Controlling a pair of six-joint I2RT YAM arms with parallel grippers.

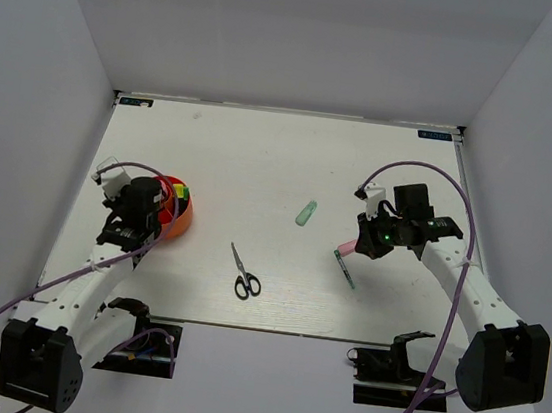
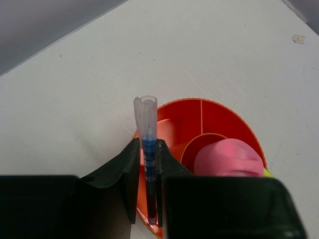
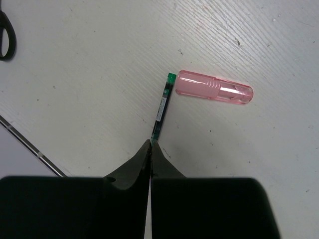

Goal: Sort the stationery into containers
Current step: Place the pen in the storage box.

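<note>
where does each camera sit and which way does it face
top external: above and behind the bases, looking down on the table; left arm and right arm show whole.
left wrist: on the left arm, looking down past the left gripper, shut on the slim blue pen, into the red-orange cup.
right wrist: on the right arm, looking down past the shut right gripper at the green-capped marker, pink highlighter and scissors.
shared: top external also shows those three and the cup.

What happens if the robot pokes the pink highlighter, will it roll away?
Probably yes. The pink highlighter looks round and smooth, lying flat on the table, so a sideways push would likely roll it. Its glossy plastic may slip when squeezed. It looks stiff, so it shouldn't bend.
</note>
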